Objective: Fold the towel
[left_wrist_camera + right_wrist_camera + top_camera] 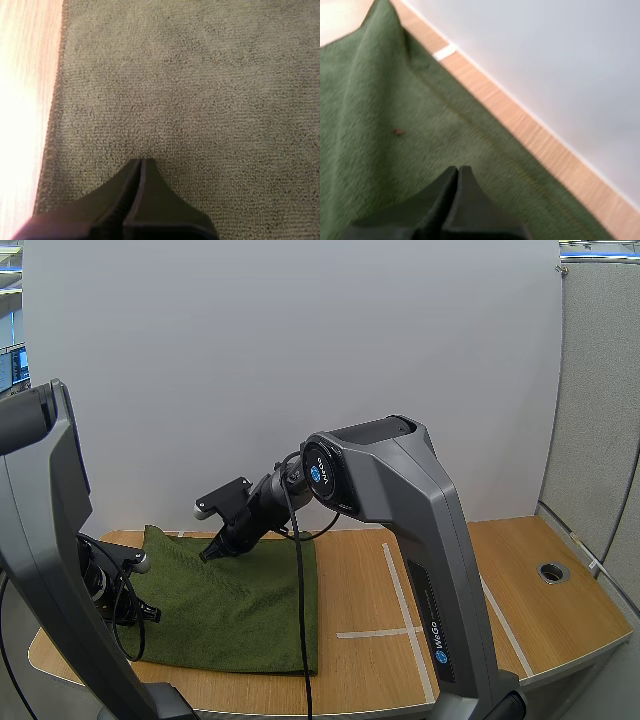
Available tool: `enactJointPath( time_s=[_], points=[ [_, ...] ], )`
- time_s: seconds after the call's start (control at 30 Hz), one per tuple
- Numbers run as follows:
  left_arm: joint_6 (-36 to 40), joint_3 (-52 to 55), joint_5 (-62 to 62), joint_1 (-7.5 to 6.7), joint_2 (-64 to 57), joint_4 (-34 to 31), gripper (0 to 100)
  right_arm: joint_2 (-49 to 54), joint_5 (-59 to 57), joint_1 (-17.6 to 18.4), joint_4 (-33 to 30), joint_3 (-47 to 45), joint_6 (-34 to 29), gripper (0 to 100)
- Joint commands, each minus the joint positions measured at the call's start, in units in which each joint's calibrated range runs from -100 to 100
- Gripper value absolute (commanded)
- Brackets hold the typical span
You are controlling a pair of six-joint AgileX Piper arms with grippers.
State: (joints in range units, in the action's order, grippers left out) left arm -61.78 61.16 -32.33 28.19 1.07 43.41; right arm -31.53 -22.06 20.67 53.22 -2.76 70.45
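Note:
A dark green towel (240, 600) lies spread on the left half of the wooden table (560, 620). My right gripper (208, 554) hangs low over the towel's far edge, its fingers shut together as one dark wedge (458, 172) just above the green cloth (395, 130). My left gripper (152, 614) sits at the towel's near left side. In the left wrist view its fingers lie shut (142, 162) with the tip on or just above the towel (200, 90), close to the hemmed left edge.
A white wall panel (300, 370) stands right behind the table's far edge. White tape lines (395, 580) mark the bare wood to the right of the towel. A round cable hole (553, 571) sits at the far right.

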Motion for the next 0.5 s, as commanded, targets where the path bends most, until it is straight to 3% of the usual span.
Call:
enactJointPath(
  time_s=[0.0,0.27,0.47],
  points=[
    [0.15,0.99,-0.26,-0.2,2.01,-1.22,0,0.28,7.62,-0.26,-0.35,0.73,0.41,0],
    [0.15,0.99,-0.26,-0.2,2.01,-1.22,0,0.55,-4.72,0.29,1.42,0.73,0.32,0],
    [0.15,0.99,-0.26,-0.2,2.01,-1.22,0,0.28,-5.19,1.44,1.56,2.61,0.32,0]
  ],
)
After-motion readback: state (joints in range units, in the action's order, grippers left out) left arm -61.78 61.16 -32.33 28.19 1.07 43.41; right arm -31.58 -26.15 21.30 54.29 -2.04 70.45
